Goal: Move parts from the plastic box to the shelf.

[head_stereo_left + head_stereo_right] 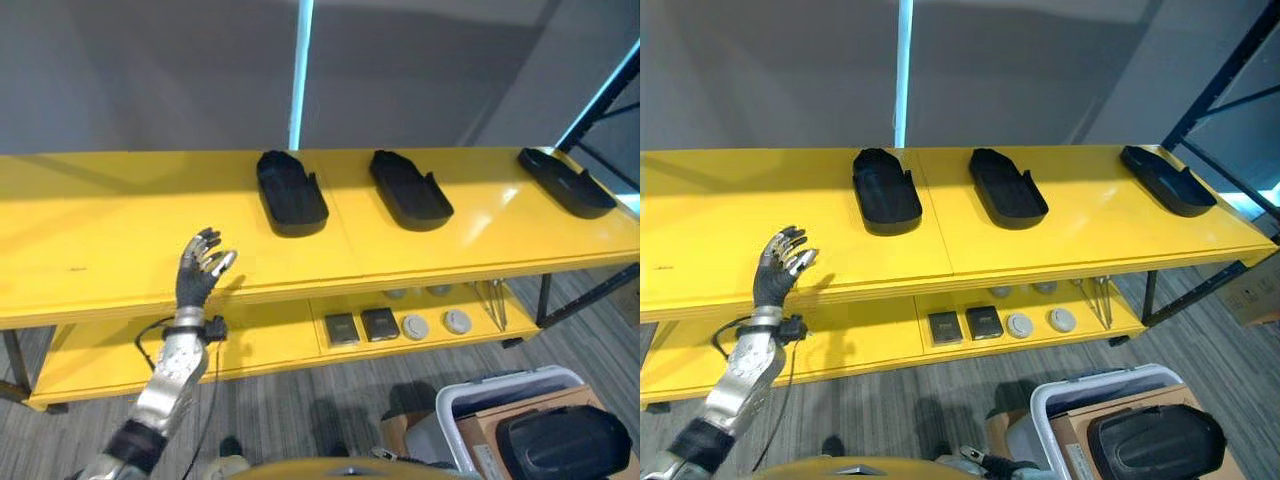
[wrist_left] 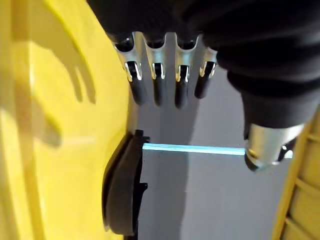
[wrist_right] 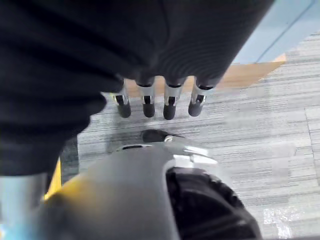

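Three black moulded parts lie on the yellow shelf's top board: one left of centre, one at the centre, one at the far right. My left hand is raised at the board's front edge, left of the nearest part, fingers half curled and holding nothing. That part shows past them. On the floor at lower right stands the white plastic box with another black part in it. My right hand hangs over the floor, fingers straight, empty.
The lower shelf holds two dark square pieces, round grey discs and thin metal tools. A cardboard piece sits in the box beside the part. A dark rack frame rises at the right.
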You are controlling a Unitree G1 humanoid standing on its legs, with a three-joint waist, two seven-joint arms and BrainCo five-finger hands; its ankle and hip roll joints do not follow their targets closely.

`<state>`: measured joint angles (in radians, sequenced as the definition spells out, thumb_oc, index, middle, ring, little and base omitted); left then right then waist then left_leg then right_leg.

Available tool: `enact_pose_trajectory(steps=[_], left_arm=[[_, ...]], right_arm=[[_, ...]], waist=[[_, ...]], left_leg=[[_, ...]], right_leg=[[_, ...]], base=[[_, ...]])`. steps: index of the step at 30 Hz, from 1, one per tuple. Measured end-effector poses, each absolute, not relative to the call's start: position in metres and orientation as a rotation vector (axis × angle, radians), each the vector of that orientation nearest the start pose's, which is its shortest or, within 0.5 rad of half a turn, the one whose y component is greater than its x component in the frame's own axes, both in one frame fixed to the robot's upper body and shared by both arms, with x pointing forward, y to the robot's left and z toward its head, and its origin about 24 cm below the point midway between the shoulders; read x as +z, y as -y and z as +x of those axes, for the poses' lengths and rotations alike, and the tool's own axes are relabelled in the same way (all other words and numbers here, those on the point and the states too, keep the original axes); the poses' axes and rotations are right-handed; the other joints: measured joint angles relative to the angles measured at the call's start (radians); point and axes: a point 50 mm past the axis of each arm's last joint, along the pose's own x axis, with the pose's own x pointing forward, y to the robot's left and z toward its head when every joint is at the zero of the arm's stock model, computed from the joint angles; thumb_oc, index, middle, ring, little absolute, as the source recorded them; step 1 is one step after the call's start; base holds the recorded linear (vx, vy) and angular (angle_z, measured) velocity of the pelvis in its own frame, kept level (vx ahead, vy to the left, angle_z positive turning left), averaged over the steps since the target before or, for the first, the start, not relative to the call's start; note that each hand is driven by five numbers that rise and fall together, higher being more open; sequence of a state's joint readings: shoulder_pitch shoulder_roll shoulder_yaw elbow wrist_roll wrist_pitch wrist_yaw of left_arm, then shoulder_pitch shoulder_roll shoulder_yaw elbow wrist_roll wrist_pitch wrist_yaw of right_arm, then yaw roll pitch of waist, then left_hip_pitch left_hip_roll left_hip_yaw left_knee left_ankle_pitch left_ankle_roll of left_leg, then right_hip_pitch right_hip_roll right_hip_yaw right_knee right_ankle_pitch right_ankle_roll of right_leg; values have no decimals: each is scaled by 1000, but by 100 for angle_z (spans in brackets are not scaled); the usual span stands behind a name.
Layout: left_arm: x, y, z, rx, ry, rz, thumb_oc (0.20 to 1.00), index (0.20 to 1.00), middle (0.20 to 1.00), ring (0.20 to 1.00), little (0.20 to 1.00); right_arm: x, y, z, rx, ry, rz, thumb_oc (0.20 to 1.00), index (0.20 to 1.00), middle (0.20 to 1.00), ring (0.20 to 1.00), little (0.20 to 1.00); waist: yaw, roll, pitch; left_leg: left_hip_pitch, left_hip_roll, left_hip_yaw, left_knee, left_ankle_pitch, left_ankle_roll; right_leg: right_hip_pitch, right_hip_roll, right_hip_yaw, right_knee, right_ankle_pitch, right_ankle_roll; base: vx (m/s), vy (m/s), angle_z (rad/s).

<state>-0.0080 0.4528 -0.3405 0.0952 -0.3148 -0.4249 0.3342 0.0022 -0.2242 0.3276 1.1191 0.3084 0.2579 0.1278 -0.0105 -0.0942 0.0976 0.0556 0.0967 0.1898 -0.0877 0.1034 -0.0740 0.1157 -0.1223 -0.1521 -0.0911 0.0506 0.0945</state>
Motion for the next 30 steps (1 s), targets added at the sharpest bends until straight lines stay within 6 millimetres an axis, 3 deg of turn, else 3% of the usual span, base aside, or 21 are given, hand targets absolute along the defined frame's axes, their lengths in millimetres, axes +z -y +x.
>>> enact_pose_trajectory(steps=[3, 4, 7, 17, 18, 20, 21, 22, 24, 26, 28, 29, 30], left_arm=[[61, -164, 236, -87, 293, 55, 1000, 1000, 1000, 1000, 1000], [63, -152, 233, -166, 312, 80, 1000, 1000, 1000, 1000, 1000], [57, -143, 227, -222, 292, 128, 1000, 1000, 1000, 1000, 1000], [59, -154, 229, -123, 312, 163, 1000, 1000, 1000, 1000, 1000], [60, -154, 229, -115, 316, 150, 1000, 1000, 1000, 1000, 1000], [60, -153, 229, -100, 316, 107, 1000, 1000, 1000, 1000, 1000], [59, -150, 228, -104, 317, 89, 1000, 1000, 1000, 1000, 1000], [59, -147, 228, -114, 324, 80, 1000, 1000, 1000, 1000, 1000], [63, -138, 231, -157, 344, 55, 1000, 1000, 1000, 1000, 1000], [76, -133, 239, -216, 399, 69, 1000, 1000, 1000, 1000, 1000], [96, -121, 252, -278, 483, 76, 1000, 1000, 1000, 1000, 1000], [102, -119, 255, -303, 505, 95, 1000, 1000, 1000, 1000, 1000], [105, -119, 257, -320, 513, 115, 1000, 1000, 1000, 1000, 1000]], right_arm=[[-167, 197, 84, 75, -1402, -13, 1000, 1000, 1000, 1000, 1000], [-167, 196, 86, 73, -1388, -13, 1000, 1000, 1000, 1000, 1000], [-165, 198, 96, 19, -1339, -39, 1000, 1000, 1000, 1000, 1000], [-167, 212, 82, -54, -1368, -33, 1000, 1000, 1000, 1000, 1000], [-166, 213, 86, -28, -1365, -58, 1000, 1000, 1000, 1000, 1000], [-164, 212, 101, 103, -1382, -220, 1000, 1000, 1000, 1000, 1000], [-161, 213, 111, 127, -1381, -269, 1000, 1000, 1000, 1000, 1000], [-157, 220, 121, 108, -1364, -285, 1000, 1000, 1000, 1000, 1000], [-152, 231, 132, -7, -1323, -202, 1000, 1000, 1000, 1000, 1000], [-151, 235, 131, -120, -1287, -112, 1000, 1000, 1000, 1000, 1000], [-154, 233, 124, -159, -1269, -108, 1000, 1000, 1000, 1000, 1000], [-157, 227, 116, -169, -1274, -122, 1000, 1000, 1000, 1000, 1000], [-159, 222, 110, -166, -1276, -144, 1000, 1000, 1000, 1000, 1000]], waist=[[20, 1, 0], [17, 1, 0], [-1, 7, -2], [-18, 45, -7], [-19, 42, -4], [37, 3, 13], [61, -10, 18], [72, -2, 22], [37, 42, 34], [-9, 29, 50], [-56, 48, 67], [-72, 37, 73], [-82, 17, 82]], left_leg=[[0, -4, -1, 0, 2, 3], [0, -4, -1, 0, 2, 3], [5, -2, 0, 0, 2, 3], [-2, 25, 2, 1, 5, -12], [-14, 24, -19, 43, 5, -29], [-96, -18, -251, 228, -27, -12], [-127, -52, -386, 278, -74, 3], [-122, -80, -441, 273, -117, 20], [-78, -122, -424, 231, -160, 74], [-58, -157, -373, 225, -179, 80], [-70, -159, -345, 220, -179, 92], [-68, -158, -325, 207, -170, 101], [-54, -163, -293, 198, -153, 106]], right_leg=[[2, -4, -2, 0, 0, 0], [2, -5, -1, 0, 0, 0], [5, -3, 1, 0, 0, 1], [-10, 26, 14, 0, 0, -6], [-17, 30, 44, 0, -9, -15], [-64, 14, 176, 12, 10, -64], [-98, 6, 237, 26, 17, -70], [-117, 4, 289, 27, 31, -54], [-118, 7, 337, 20, 44, -10], [-123, -18, 393, 12, 24, -4], [-160, -15, 391, 66, -4, -6], [-183, 0, 384, 118, 63, -11], [-199, 6, 345, 131, 96, 6]], base=[[-31, 11, 3], [0, 0, 0], [-28, -53, -4], [-37, -44, -5], [-136, 85, -54], [-124, 169, -126], [-104, 294, -162], [-73, 348, -152], [-71, 364, -104], [-61, 269, -80], [-106, 198, -69], [-124, 52, -51], [-145, 47, -92]])
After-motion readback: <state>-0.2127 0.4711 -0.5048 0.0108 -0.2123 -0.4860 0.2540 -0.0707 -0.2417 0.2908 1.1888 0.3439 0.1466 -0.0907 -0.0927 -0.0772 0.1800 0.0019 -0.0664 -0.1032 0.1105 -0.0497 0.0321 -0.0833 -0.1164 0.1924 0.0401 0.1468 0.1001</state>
